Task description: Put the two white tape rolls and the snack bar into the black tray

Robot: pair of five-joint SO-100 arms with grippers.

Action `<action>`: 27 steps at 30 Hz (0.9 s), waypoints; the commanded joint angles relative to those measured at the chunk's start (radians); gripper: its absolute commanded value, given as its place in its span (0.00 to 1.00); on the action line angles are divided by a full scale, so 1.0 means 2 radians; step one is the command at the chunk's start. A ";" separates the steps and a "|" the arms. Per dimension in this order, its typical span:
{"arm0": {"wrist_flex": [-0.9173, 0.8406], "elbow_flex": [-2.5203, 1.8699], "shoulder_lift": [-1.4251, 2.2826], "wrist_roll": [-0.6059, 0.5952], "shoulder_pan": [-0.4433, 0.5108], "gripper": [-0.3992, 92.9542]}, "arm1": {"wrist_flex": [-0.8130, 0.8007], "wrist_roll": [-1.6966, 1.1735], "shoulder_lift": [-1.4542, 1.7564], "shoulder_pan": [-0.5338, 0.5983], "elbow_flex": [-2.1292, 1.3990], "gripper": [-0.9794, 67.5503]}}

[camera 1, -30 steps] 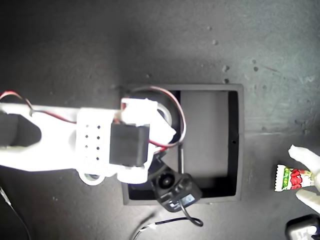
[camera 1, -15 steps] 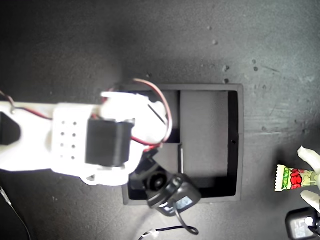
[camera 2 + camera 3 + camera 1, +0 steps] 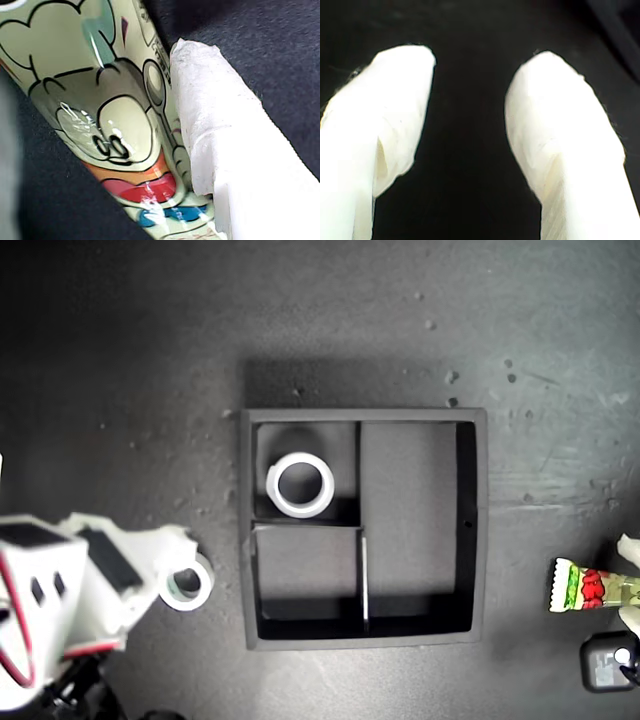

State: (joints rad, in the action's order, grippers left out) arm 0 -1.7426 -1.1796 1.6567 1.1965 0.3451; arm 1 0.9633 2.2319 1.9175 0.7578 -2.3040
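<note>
My first end effector (image 3: 628, 580) sits at the exterior view's right edge, white fingers (image 3: 225, 150) closed on the snack bar (image 3: 590, 590); the first wrist view shows one taped finger pressed against the wrapper. The wrapper there shows a cartoon face outline on pale green, with red, orange and blue patches; small print runs along it but is too blurred to read. In the exterior view the bar's crimped white end and its green and red print stick out toward the black tray (image 3: 478, 530), well apart from it, on the dark counter (image 3: 150, 340). My second end effector (image 3: 470, 135) is open, two white fingertips (image 3: 395, 110) spread over dark surface with nothing between them. A white arm (image 3: 70, 590) fills the exterior view's lower left. The smaller tape roll (image 3: 188, 583), with its greenish-grey core, lies on the counter just beside that arm and outside the tray's wall on the exterior view's left. The wider tape roll (image 3: 300, 485) lies flat in the tray's small upper-left section as the exterior view shows it. A small dark device (image 3: 605, 665) sits at the exterior view's lower right corner.
</note>
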 commanded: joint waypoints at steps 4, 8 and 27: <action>0.083 -0.105 0.034 0.037 0.060 0.12 | 0.079 -0.018 0.009 -0.082 0.075 0.01; 0.125 -0.157 0.052 0.061 0.085 0.12 | 0.108 -0.005 0.010 -0.150 0.147 0.01; 0.233 -0.245 0.026 0.077 0.120 0.13 | -0.003 -0.585 0.008 -0.375 0.266 0.01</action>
State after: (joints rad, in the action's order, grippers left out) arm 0 -1.3023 -1.6736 1.7119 1.3683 0.5952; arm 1 1.0063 1.4128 1.9175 0.0337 -1.8837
